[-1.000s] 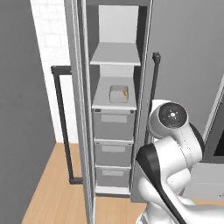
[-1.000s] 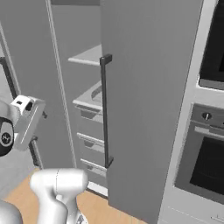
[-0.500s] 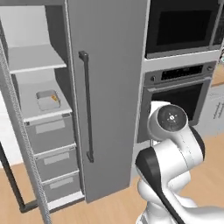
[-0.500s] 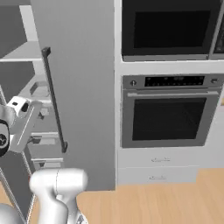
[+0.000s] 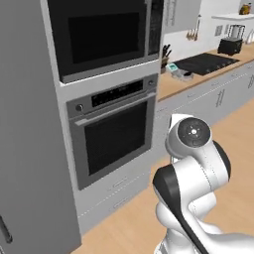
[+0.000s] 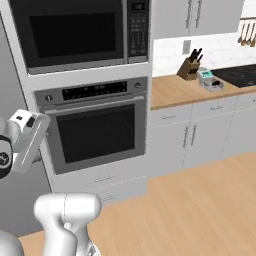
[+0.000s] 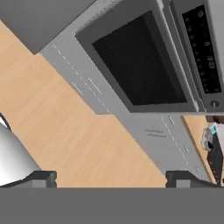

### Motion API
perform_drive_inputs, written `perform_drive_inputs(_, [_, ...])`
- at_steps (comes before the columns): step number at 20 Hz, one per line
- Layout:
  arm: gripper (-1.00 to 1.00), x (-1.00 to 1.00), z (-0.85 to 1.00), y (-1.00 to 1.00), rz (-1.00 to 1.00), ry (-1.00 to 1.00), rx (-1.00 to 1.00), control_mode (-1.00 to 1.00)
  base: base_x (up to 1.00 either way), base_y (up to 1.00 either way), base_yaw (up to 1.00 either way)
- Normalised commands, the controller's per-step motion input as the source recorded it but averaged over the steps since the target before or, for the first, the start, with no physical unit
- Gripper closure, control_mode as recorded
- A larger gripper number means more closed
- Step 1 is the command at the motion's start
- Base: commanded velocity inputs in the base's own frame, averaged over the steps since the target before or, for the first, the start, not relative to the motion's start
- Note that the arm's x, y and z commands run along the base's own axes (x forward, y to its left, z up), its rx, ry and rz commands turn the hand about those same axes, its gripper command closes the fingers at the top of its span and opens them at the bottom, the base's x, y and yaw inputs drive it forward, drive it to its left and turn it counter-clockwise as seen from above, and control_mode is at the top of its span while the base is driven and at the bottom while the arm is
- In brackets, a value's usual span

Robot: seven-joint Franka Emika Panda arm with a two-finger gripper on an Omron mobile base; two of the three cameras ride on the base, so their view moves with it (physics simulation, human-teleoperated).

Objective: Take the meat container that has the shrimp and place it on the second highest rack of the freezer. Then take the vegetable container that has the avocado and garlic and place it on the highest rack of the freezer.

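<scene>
My gripper (image 7: 112, 178) is open in the hand view, its two dark fingertips (image 7: 42, 177) far apart with nothing between them; it looks over the wood floor at the lower wall oven (image 7: 144, 65). The freezer (image 5: 25, 149) is a plain grey wall at the far left of the left base view, with the tip of its black door handle (image 5: 4, 232) at the bottom corner. Its grey side also edges the right base view as the freezer (image 6: 6, 90). The meat container, shrimp, vegetable container, avocado, garlic and freezer racks are out of view.
Two black-glass wall ovens (image 6: 95, 135) stand stacked beside the freezer. To their right runs a wooden counter (image 6: 175, 92) with a knife block (image 6: 189, 70), small grey and teal items (image 6: 209, 80) and a black cooktop (image 5: 203, 62). Open wood floor (image 6: 190, 210) lies ahead.
The whole picture has swung right: the open freezer with its shelves and tray has left the views, and the wall ovens and counter have come in. The camera moved; the gripper stays open.
</scene>
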Motion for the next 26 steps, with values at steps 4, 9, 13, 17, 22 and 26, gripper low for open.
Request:
perform_drive_inputs(4, [-1.0,0.0,0.0,0.0,0.0,0.0,0.0,1.0,0.84,-0.77,-0.33])
perform_drive_inputs(9, [-1.0,0.0,0.0,0.0,0.0,0.0,0.0,1.0,1.0,-0.58,-0.05])
perform_drive_inputs(13, [-1.0,0.0,0.0,0.0,0.0,0.0,0.0,1.0,1.0,-0.8,0.02])
perform_drive_inputs(17, [-1.0,0.0,0.0,0.0,0.0,0.0,0.0,1.0,1.0,-0.71,0.11])
perform_drive_inputs(22, [-1.0,0.0,0.0,0.0,0.0,0.0,0.0,1.0,1.0,-0.49,0.31])
perform_drive_inputs(26, [-1.0,0.0,0.0,0.0,0.0,0.0,0.0,1.0,1.0,-0.5,0.39])
